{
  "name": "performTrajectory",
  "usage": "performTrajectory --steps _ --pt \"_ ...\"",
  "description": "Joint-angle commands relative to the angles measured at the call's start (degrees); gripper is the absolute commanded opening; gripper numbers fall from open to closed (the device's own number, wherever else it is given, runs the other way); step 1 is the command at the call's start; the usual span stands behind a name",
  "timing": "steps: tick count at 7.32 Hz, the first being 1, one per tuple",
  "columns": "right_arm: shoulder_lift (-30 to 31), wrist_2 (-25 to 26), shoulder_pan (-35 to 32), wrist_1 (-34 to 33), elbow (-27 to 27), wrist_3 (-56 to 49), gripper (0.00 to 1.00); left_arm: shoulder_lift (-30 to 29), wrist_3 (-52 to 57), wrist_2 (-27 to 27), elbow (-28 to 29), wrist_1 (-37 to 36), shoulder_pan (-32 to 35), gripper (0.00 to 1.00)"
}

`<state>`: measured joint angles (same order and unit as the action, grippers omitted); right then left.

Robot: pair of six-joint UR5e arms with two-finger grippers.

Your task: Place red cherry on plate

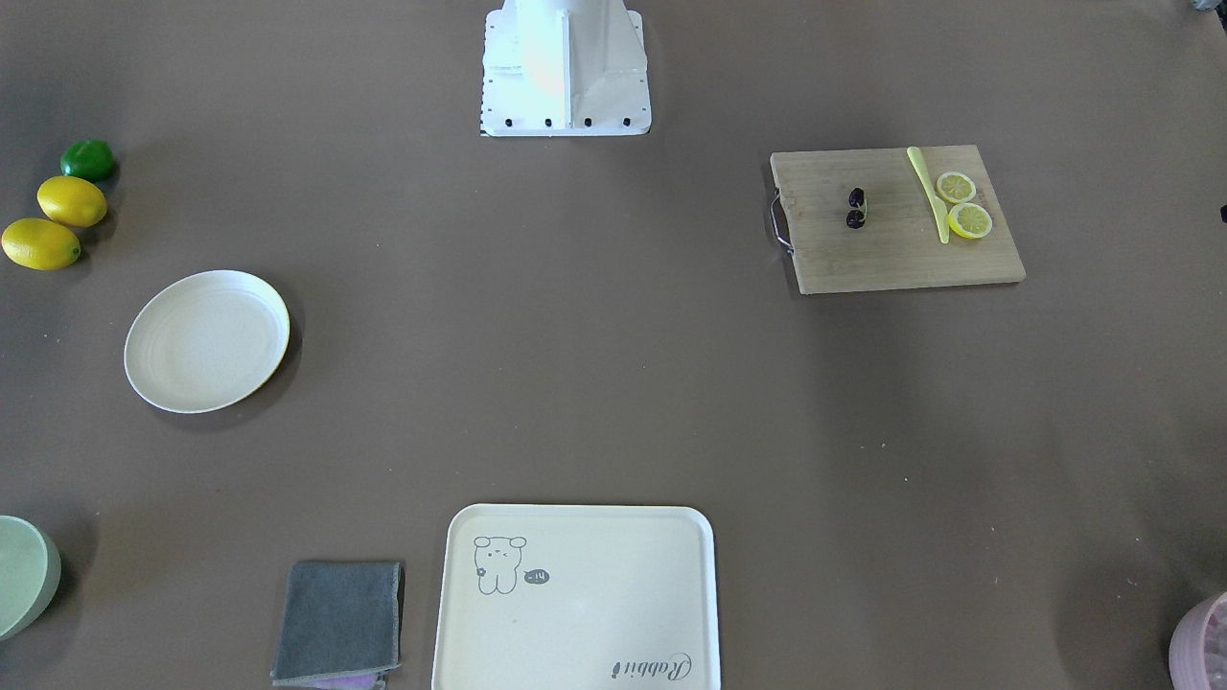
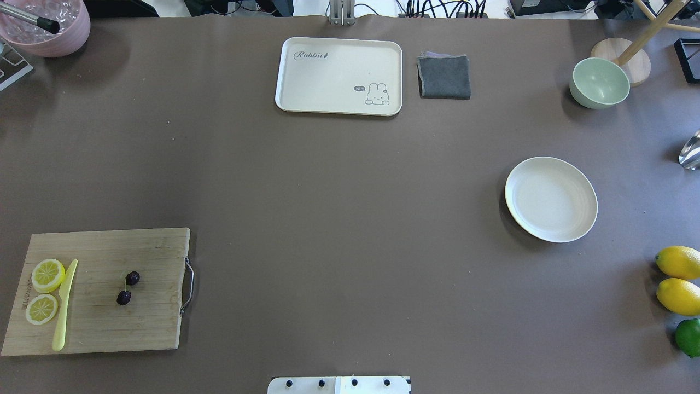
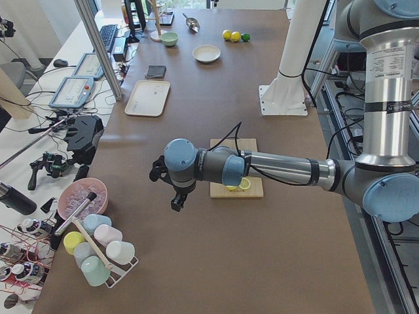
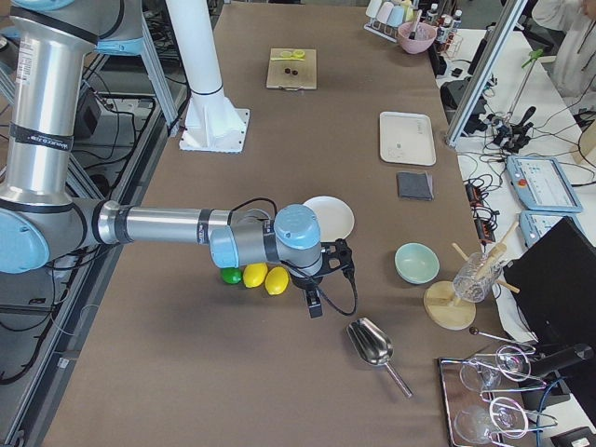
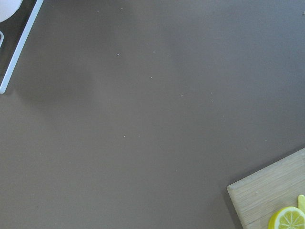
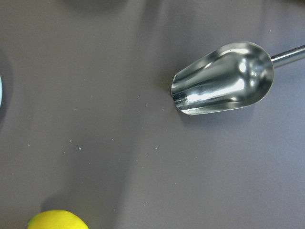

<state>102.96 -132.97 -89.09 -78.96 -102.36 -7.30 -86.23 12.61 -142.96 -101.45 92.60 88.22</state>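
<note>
The red cherry (image 2: 128, 287), two tiny dark fruits on one stem, lies on a wooden cutting board (image 2: 98, 290) at the table's left end; it also shows in the front view (image 1: 856, 208). The plate (image 2: 550, 198), round and cream-white, sits empty toward the right end. My left gripper (image 3: 175, 203) shows only in the exterior left view, hanging above bare table beside the board; I cannot tell if it is open or shut. My right gripper (image 4: 313, 303) shows only in the exterior right view, near the lemons and short of the plate (image 4: 328, 216); its state is unclear too.
Two lemon slices (image 2: 48, 275) and a pale green knife (image 2: 64, 306) share the board. A rabbit tray (image 2: 339, 75), grey cloth (image 2: 444, 76) and green bowl (image 2: 599, 82) line the far edge. Two lemons (image 2: 678, 261), a lime (image 2: 688, 336) and a metal scoop (image 6: 224, 78) lie at the right end.
</note>
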Motion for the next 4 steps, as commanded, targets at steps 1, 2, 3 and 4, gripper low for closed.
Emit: performTrajectory --steps 1,2,3,4 --pt "0.2 0.6 -1.0 0.0 1.0 0.5 1.0 -0.2 -1.8 0.0 -1.0 0.0 -0.5 0.98" --pt "0.0 0.3 -1.3 0.0 0.7 0.5 1.0 0.1 -1.7 0.1 -0.6 0.1 -0.5 0.98" --pt "-0.2 0.1 -1.4 0.0 0.2 1.7 1.0 0.2 -1.7 0.7 -1.1 0.1 0.0 0.97" --pt "-0.1 -0.1 -1.4 0.0 0.3 2.0 1.0 0.2 -1.8 0.9 -1.0 0.1 0.0 0.98"
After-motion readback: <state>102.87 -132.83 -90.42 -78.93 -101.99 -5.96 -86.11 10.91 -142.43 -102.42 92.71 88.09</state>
